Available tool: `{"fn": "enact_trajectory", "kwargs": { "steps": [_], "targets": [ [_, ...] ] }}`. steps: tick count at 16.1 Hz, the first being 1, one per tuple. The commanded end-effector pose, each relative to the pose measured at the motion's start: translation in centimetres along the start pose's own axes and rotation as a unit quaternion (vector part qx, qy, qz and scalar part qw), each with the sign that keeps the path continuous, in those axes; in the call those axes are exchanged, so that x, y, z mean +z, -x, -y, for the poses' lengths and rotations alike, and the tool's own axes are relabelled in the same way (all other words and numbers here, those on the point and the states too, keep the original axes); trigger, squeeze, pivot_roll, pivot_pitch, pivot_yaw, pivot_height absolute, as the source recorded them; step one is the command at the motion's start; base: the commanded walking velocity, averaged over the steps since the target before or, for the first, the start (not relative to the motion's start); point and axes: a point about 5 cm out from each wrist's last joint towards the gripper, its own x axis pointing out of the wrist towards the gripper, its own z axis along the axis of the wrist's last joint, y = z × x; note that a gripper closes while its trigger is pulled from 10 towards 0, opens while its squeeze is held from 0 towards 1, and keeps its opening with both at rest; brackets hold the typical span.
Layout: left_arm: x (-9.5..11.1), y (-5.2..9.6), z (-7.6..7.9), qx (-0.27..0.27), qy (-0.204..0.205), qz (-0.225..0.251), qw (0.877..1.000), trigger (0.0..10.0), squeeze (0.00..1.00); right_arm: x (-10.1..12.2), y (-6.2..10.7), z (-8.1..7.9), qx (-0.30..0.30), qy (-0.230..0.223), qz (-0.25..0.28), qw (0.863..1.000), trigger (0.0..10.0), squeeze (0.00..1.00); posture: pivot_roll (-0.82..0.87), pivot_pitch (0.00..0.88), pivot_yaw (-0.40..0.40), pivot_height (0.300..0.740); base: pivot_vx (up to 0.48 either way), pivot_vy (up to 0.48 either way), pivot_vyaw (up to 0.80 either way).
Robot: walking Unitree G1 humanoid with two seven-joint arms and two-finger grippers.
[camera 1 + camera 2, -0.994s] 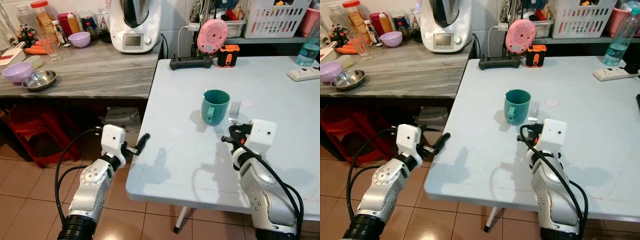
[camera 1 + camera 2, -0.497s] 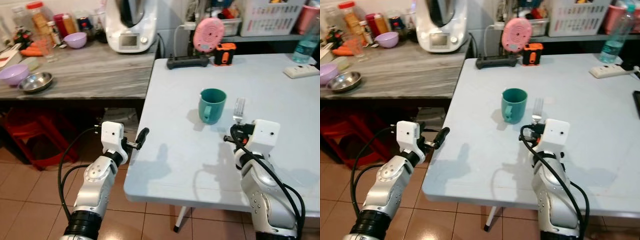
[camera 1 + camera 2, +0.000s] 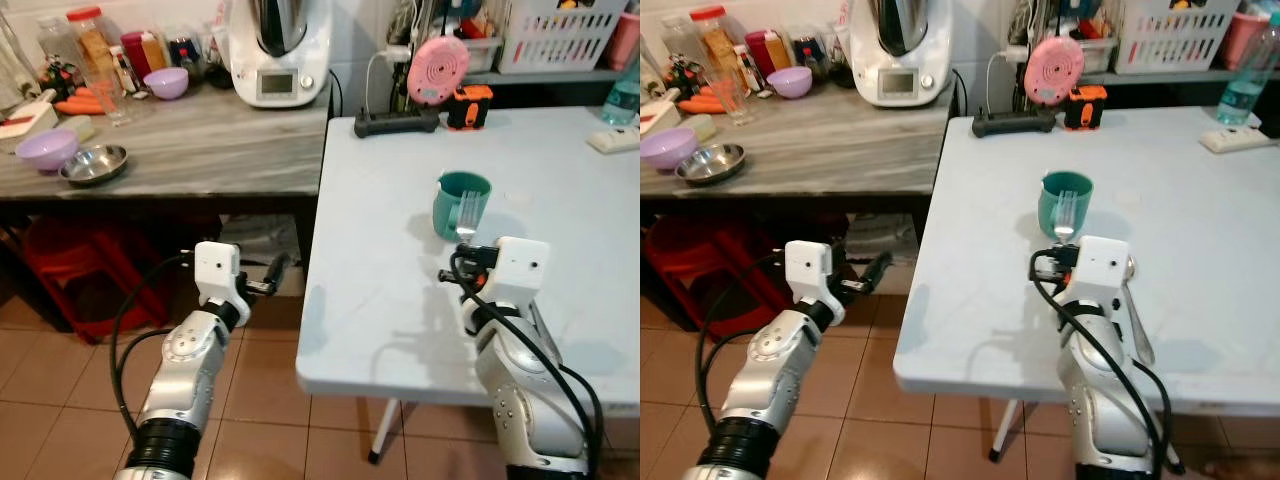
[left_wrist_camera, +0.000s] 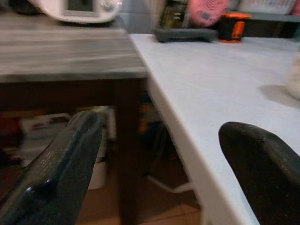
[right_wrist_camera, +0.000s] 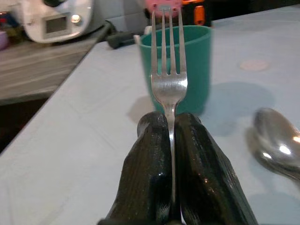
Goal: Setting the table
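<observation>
Right gripper (image 5: 169, 129) pinches slim steel fork (image 5: 168, 70) by smooth teal cup (image 5: 180, 65)

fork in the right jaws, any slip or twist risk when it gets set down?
Likely stiff: the fork juts straight out from the right gripper. Probably slippery, being polished metal pinched only at its thin neck. It may pivot if the tines touch the table.

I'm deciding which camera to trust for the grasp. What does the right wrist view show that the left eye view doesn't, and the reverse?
Right wrist view alone: the right gripper with its jaws pinching the fork stem, and a spoon lying on the table.

Left eye view alone: the left gripper off the table's edge, and the wooden counter with its bowls.

Both: the fork, the green cup, the table.
</observation>
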Motion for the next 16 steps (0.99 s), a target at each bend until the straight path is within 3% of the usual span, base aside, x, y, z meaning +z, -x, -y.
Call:
{"fn": "enact_trajectory", "kwargs": {
  "steps": [1, 16],
  "targets": [
    [0.17, 0.0, -0.66, 0.011, -0.006, -0.002, 1.0, 10.0, 0.0, 0.37, -0.04, -0.21, 0.002, -0.001, 0.011, 1.0, 10.0, 0.0, -0.15, 0.023, 0.101, 0.74, 0.0, 0.356, 0.0],
    [0.25, -0.15, -1.36, 0.039, -0.004, 0.003, 0.999, 10.0, 0.0, 0.56, 0.18, -0.34, 0.015, 0.018, 0.032, 0.999, 10.0, 0.0, -0.15, 0.025, 0.102, 0.74, 0.0, 0.392, 0.0]
  ]
}}
